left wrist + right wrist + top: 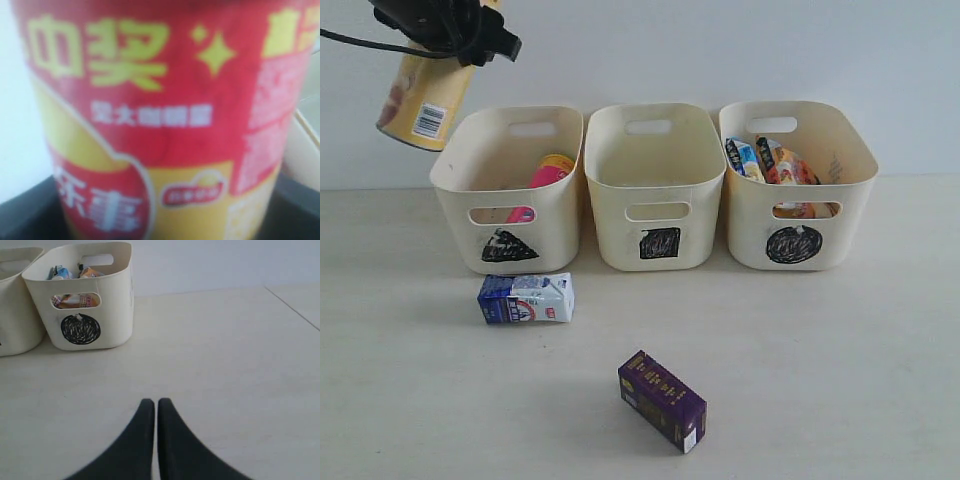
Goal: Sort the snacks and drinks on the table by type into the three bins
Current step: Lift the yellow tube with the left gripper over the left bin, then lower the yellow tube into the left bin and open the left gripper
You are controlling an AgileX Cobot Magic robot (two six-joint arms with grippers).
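Yellow chip tube [420, 95] hangs tilted in my left claw [445, 35], which grips it by the upper end, high above the left outer side of the triangle bin [470, 170]. The pink tube [548, 172] lies inside that bin, so I judge this one belongs there too. The milk carton [526, 298] lies just before the bin, and the purple carton [662, 400] lies further forward and to the right. My right claw [156, 410] is closed on nothing, low over the table.

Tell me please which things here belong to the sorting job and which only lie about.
Job: yellow chip tube, pink chip tube, blue-white milk carton, purple carton, blue bag, orange-white bag, triangle bin, square bin, circle bin.
Lying about: nothing; only the table.
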